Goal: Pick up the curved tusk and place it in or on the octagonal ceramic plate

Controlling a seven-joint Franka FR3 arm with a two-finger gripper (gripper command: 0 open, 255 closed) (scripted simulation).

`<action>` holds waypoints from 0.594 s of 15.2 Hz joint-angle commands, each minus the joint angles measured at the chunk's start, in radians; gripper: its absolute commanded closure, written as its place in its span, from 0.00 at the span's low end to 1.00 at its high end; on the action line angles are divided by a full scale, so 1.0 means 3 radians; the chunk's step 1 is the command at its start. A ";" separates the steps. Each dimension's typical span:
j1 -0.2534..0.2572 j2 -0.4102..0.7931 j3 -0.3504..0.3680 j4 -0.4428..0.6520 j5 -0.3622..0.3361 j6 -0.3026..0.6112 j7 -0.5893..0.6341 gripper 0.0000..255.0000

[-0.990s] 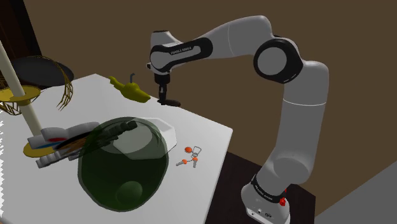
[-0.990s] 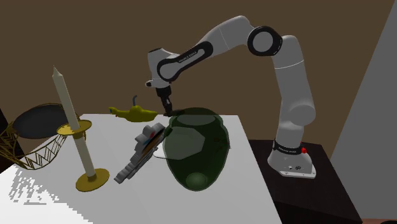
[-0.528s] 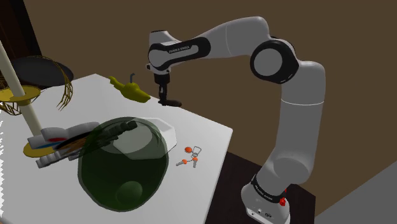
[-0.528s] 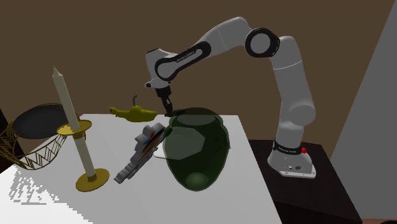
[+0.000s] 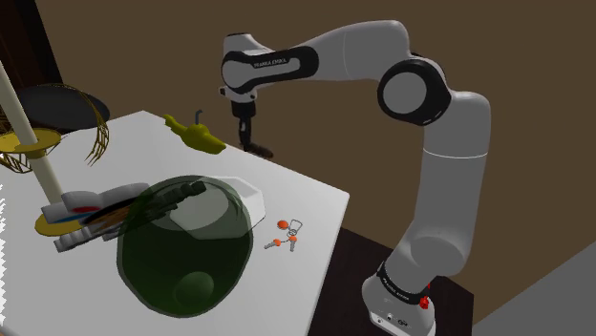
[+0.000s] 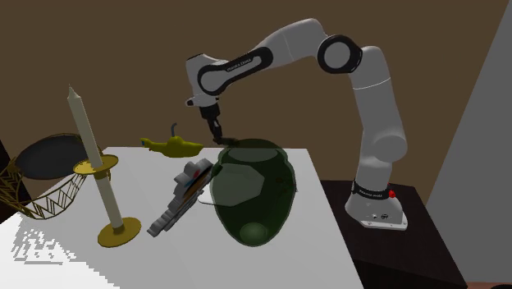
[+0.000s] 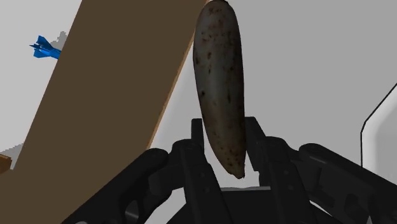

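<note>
My gripper (image 7: pixel 224 149) is shut on a dark brown, speckled curved tusk (image 7: pixel 221 95), whose narrow end is clasped between the black fingers and whose length points away from the hand. In the shoulder view the gripper (image 5: pixel 249 136) holds the tusk (image 5: pixel 261 151) just above the white table's far edge. The second exterior view has the gripper (image 6: pixel 215 131) behind the green vase. The white octagonal plate (image 5: pixel 250 195) lies on the table nearer the stand, partly hidden by that vase; its rim (image 7: pixel 380 121) shows beside the fingers.
A big translucent green vase (image 5: pixel 181 243) stands mid-table. A yellow toy submarine (image 5: pixel 196 134) lies close to the gripper. Keys with orange tags (image 5: pixel 287 235) lie near the table's edge. A candle on a brass holder (image 6: pixel 98 176), a grey tool (image 6: pixel 182 197) and a dark basket (image 6: pixel 45 164) occupy the far side.
The gripper has risen a little and drawn back slightly with the tusk in it, lifting the tusk off the table. Nothing else has moved.
</note>
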 commanded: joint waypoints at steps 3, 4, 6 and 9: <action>-0.0034 -0.0100 -0.0048 0.0152 -0.0041 -0.0114 -0.0030 1.00; -0.0031 -0.0107 -0.0051 0.0187 -0.0039 -0.0156 -0.0034 1.00; 0.0025 -0.0173 -0.0047 0.0098 -0.0031 -0.0137 0.0025 1.00; 0.0146 -0.0347 0.0023 -0.0152 -0.0021 -0.0076 0.0220 1.00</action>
